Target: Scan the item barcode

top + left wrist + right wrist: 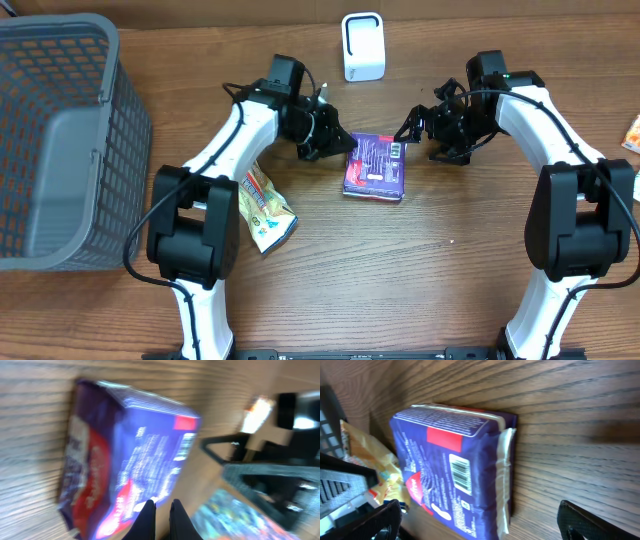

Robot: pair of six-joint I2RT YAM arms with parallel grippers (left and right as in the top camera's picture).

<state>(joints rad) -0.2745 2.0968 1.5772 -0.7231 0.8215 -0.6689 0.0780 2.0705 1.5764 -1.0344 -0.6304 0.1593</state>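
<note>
- The purple packet (374,166) is shown lying flat on the wooden surface (420,270), between the two arms and in front of the white scanner (362,46).
- The left gripper (338,143) is seen at the packet's left edge with its jaws closed together. The wrapper is not pinched, though the left wrist view is blurred.
- The right gripper (420,140) is held spread wide near the packet's upper right corner, and nothing is gripped.
- A barcode (460,473) is displayed on the packet's upper face.
- A yellow snack pouch (266,208) and a grey basket (60,140) are placed further left.
</note>
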